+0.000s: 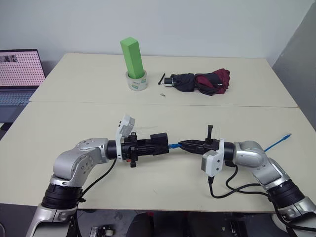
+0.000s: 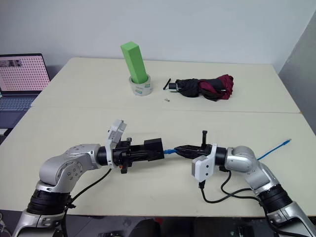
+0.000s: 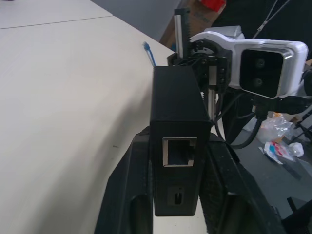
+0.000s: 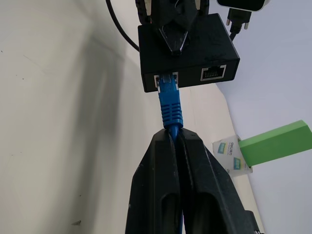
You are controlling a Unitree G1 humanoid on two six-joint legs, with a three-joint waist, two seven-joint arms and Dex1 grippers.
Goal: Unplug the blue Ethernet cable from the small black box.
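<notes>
Jaws of left gripper (image 1: pixel 160 143) clamp box (image 4: pixel 187 51), held above bench (image 1: pixel 74 123). Right gripper (image 4: pixel 175 139) jaws pinch cable (image 4: pixel 169 105) just behind plug, still seated in port. Plug axis level, in line with both arms. Pull likely straight apart along that line.

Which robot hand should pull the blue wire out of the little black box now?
The right. The right gripper is shut on the blue Ethernet cable just behind its plug, which sits in the small black box. The left gripper clamps the box, so it should probably just hold firm.
</notes>
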